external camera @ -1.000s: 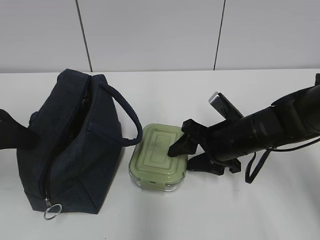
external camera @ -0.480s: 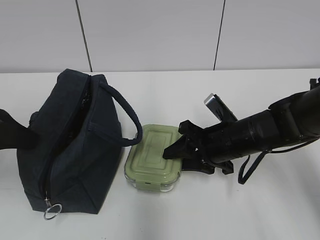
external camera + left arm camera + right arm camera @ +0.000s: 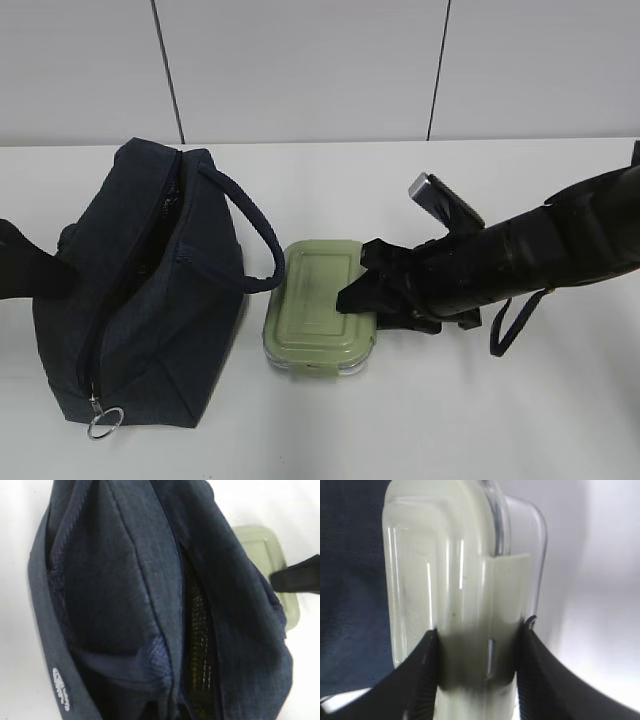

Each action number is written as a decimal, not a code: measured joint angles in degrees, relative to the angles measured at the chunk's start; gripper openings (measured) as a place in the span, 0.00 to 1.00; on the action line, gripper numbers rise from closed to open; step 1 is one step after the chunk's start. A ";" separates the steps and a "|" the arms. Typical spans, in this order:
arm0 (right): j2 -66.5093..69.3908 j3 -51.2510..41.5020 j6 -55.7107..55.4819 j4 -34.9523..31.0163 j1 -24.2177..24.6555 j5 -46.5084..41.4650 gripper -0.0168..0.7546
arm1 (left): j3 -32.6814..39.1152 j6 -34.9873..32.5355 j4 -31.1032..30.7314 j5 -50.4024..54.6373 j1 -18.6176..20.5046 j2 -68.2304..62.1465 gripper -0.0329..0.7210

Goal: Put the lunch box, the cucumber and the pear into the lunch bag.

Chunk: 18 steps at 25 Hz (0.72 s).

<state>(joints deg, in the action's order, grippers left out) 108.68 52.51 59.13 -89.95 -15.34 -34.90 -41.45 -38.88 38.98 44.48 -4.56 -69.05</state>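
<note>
Exterior view: sage-lidded lunch box (image 3: 318, 305).

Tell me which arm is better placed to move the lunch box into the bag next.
Right. The right gripper is already clamped on the lunch box, one finger on the lid, one underneath. The left arm sits at the lunch bag, away from the box.

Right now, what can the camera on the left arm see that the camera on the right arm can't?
Only the left arm's camera looks into the open zipper slit of the lunch bag and sees a small white label on its side. Only the right arm's camera shows the right claw shut on the lunch box, one finger on each side. Both show the green box lid and the dark blue bag fabric.
</note>
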 joint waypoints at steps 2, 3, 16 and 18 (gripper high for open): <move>-3.32 -0.22 0.40 2.72 0.00 4.59 0.42 | 0.00 0.00 0.00 -0.06 0.00 0.00 0.04; -5.66 -0.22 0.52 3.18 0.00 6.74 0.42 | 0.00 0.00 0.00 -0.11 0.00 0.00 0.04; -18.11 8.38 0.75 3.03 -1.21 3.11 0.42 | 0.00 0.00 -0.04 -0.30 0.00 0.00 0.04; -18.11 11.31 0.75 3.03 -3.34 2.59 0.42 | 0.00 0.00 -0.04 -0.30 0.00 0.00 0.04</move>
<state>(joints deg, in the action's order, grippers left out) 90.57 63.82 59.88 -86.92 -18.69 -32.31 -41.45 -38.88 38.93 44.18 -4.56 -69.05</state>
